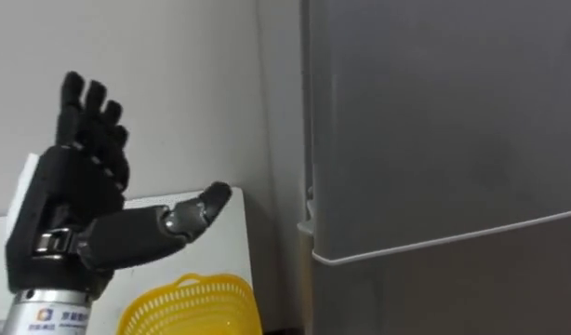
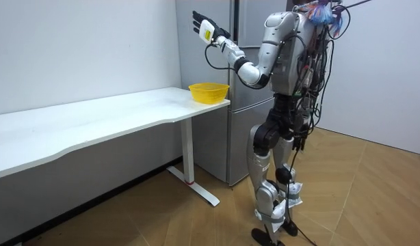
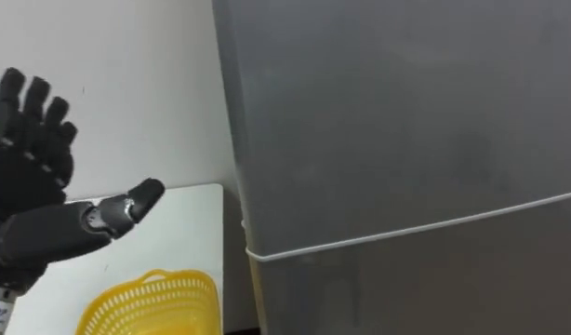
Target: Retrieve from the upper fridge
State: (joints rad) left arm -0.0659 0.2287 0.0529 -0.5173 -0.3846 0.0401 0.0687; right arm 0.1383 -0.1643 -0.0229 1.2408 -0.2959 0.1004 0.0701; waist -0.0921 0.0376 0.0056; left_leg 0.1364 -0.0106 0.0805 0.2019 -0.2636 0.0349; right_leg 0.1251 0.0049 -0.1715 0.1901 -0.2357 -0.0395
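Note:
The grey fridge (image 1: 444, 140) stands right in front of me, its upper door (image 3: 397, 112) closed, with a seam (image 1: 434, 244) dividing it from the lower door. My left hand (image 1: 76, 205) is raised to the left of the fridge, open, fingers straight up and thumb pointing toward the door's edge, a little short of it. It holds nothing. In the room view my left hand (image 2: 204, 29) is lifted high beside the fridge (image 2: 244, 89), and I stand upright facing it.
A yellow plastic basket (image 1: 188, 305) sits on the white table (image 2: 94, 123) at its end next to the fridge, just below my left hand. A white wall is behind the table. The floor is wood.

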